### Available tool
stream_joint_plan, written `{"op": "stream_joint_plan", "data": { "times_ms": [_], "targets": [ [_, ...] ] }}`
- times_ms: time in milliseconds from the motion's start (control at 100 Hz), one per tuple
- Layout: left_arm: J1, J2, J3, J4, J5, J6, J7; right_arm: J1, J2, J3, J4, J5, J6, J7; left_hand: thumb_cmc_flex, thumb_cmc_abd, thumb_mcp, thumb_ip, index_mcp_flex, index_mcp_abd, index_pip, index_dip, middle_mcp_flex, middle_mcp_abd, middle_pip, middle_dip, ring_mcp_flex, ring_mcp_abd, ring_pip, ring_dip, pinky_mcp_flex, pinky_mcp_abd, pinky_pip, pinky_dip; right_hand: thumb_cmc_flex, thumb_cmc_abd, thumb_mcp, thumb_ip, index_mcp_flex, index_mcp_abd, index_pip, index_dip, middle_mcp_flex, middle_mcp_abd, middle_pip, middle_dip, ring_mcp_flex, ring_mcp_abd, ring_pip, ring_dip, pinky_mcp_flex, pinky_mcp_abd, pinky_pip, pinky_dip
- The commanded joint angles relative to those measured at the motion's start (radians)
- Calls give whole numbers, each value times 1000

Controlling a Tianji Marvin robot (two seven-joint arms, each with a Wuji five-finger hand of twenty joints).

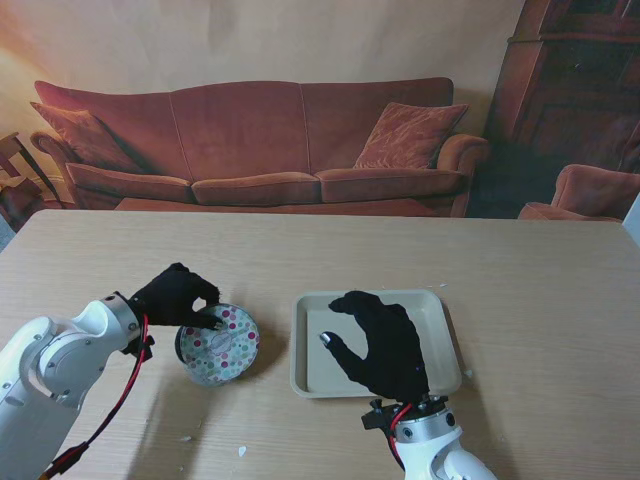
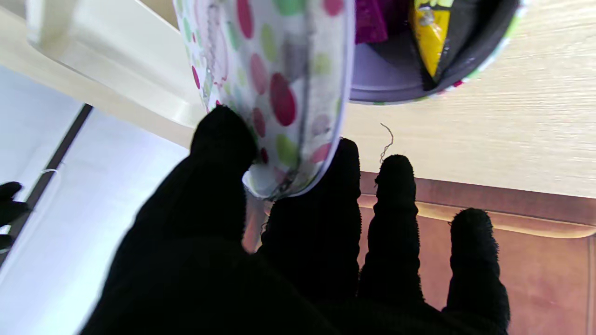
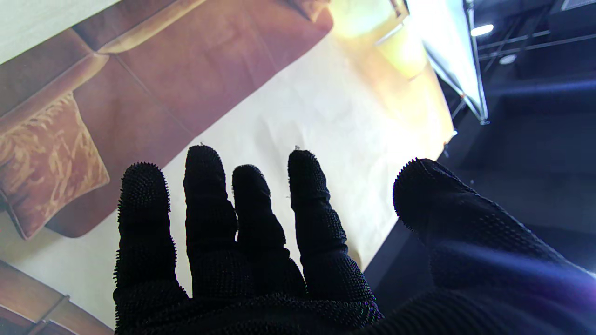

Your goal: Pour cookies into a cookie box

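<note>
1. The round polka-dot cookie tin sits on the left part of the pale wooden table, upright with its lid tilted open, just left of the cream rectangular tray, with a small gap of bare table between them.
2. The black-gloved left hand pinches the tin's lid: the left wrist view shows the thumb on one side of the dotted lid and a finger behind it, the other fingers standing free beside.
3. Inside the open tin that view shows a yellow wrapped packet and a purple one, both cut off by the frame edge.
4. The black-gloved right hand hovers over the tray with fingers spread and nothing held; it covers much of the tray floor, so I cannot tell what lies under it.
5. A small shiny spot shows at that hand's thumb tip; too small to make out.
6. The right wrist view shows only the spread fingers against the backdrop, no tray or tin.
7. Small pale flecks lie on the near table, and another near the tray's far right corner.
8. Beyond the table stands a printed backdrop of a rust-red sofa with cushions and a dark wooden cabinet at the far right.
</note>
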Motion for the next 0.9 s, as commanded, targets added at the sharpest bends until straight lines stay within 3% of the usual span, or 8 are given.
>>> {"op": "stream_joint_plan", "data": {
  "times_ms": [0,370,770,850,890],
  "targets": [
    [-14,-8,5,23,9,20,-4,-4,-5,-4,-2,2,-3,15,117,-2,64,28,-36,-28,48,13,-3,-56,20,10,-11,5,14,14,-18,11,-1,-12,12,26,-13,46,-42,14,-16,-1,-34,-12,4,6,-28,-20,-18,-6,-2,-4,-5,12],
    [-57,-13,21,139,33,102,34,2,-3,-9,2,7,-3,37,119,0,71,29,-45,-18,42,13,-17,-49,23,11,-18,14,23,20,-25,21,-2,-12,13,26,-15,46,-48,14,-18,-2,-41,-12,4,6,-30,-18,-19,-7,-2,-3,-7,14],
    [-76,-22,37,246,37,120,111,6,0,-10,5,12,-19,58,125,7,57,33,-56,-17,28,2,-42,-43,25,5,-38,26,29,27,-32,19,-3,-7,14,27,-17,46,-49,12,-19,-3,-50,-12,4,5,-34,-19,-22,-8,-4,-3,-11,14],
    [-81,-26,47,264,39,118,141,7,1,-10,7,11,-23,60,135,17,31,38,-62,-26,12,-24,-66,-38,27,-24,-38,33,31,28,-25,26,9,3,14,27,-17,46,-50,10,-20,-3,-51,-13,4,5,-35,-21,-22,-8,-3,-3,-11,15],
    [-82,-28,49,267,32,118,145,7,1,-10,7,12,-24,61,151,30,-16,49,-78,-31,-1,-47,-93,-24,50,-87,-47,38,23,22,-25,25,11,6,14,27,-17,46,-50,11,-20,-3,-51,-14,4,5,-35,-20,-23,-8,-4,-3,-11,15]
  ]
}}
